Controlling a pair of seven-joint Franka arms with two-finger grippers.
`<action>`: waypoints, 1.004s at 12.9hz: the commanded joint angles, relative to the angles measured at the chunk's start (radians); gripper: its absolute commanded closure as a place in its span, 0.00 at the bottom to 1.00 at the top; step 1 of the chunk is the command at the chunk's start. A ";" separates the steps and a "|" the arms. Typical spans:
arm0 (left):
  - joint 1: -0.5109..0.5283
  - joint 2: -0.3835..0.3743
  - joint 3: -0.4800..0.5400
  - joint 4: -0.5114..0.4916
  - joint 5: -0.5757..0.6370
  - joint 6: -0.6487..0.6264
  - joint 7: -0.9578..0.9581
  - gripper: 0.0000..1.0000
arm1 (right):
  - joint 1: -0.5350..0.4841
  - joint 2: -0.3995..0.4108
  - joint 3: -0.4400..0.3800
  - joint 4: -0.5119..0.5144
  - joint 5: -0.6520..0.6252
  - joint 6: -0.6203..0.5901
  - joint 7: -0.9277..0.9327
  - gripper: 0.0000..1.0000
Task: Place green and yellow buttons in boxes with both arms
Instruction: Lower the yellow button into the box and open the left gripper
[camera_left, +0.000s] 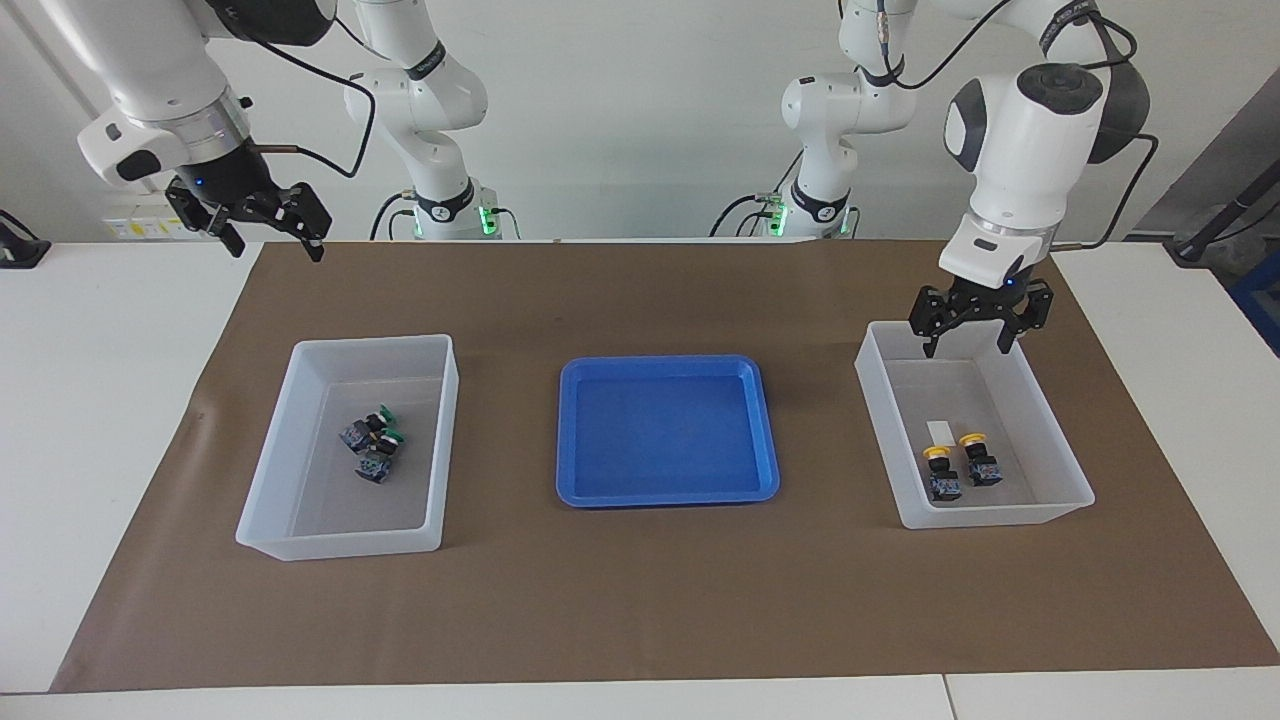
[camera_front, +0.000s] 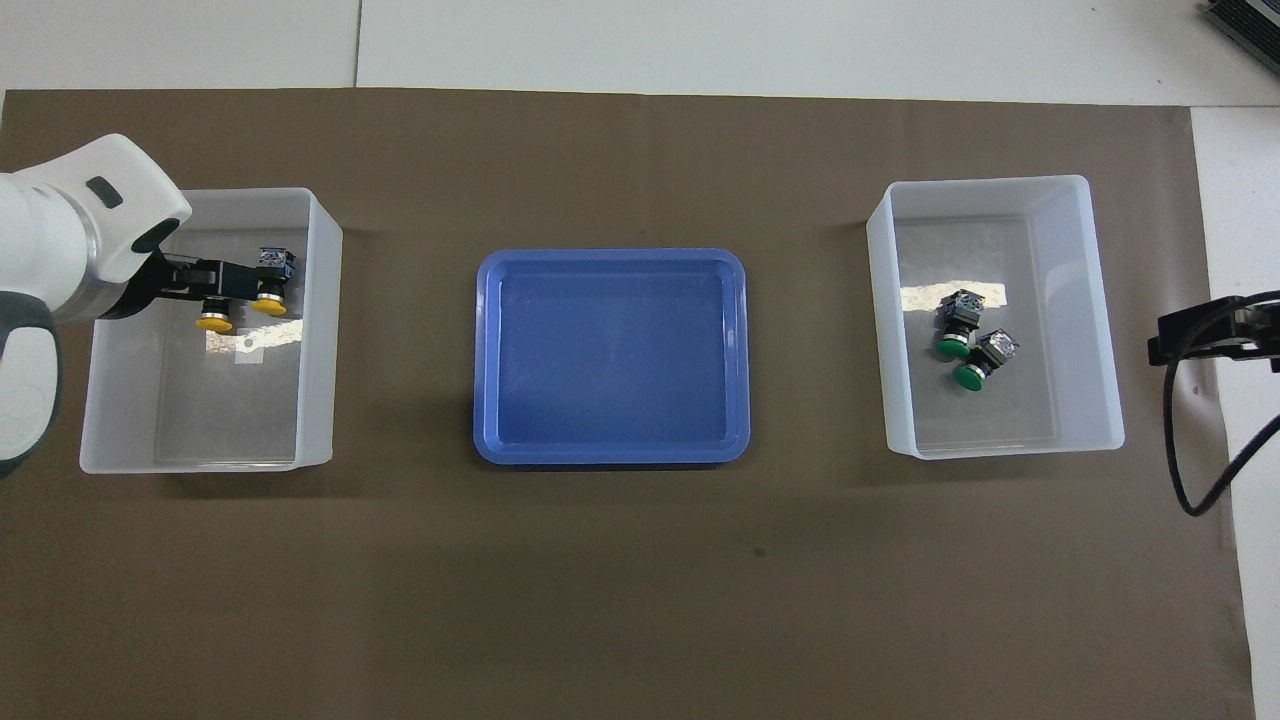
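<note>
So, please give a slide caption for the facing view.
Green buttons and yellow buttons sorted into separate boxes; both grippers raised, open.

From overhead, the left gripper (camera_front: 195, 285) covered part of the yellow buttons (camera_front: 268, 305) in their box (camera_front: 318, 330). The right gripper (camera_front: 1215, 335) was cut off at the picture's edge there. Both arms' upper links ran out of the facing view.

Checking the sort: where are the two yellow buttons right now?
In the facing view, both yellow buttons sit side by side in the box at the left arm's end of the table, beside its small white label.
</note>
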 joint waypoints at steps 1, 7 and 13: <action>-0.002 0.051 0.001 0.181 -0.055 -0.158 0.005 0.00 | 0.004 -0.022 0.000 -0.024 -0.016 0.023 0.011 0.00; 0.018 0.007 0.015 0.189 -0.060 -0.306 0.109 0.00 | 0.004 -0.023 0.000 -0.033 -0.011 0.025 0.012 0.00; 0.038 0.010 0.016 0.204 -0.063 -0.347 0.108 0.00 | 0.004 -0.025 0.000 -0.035 -0.011 0.025 0.011 0.00</action>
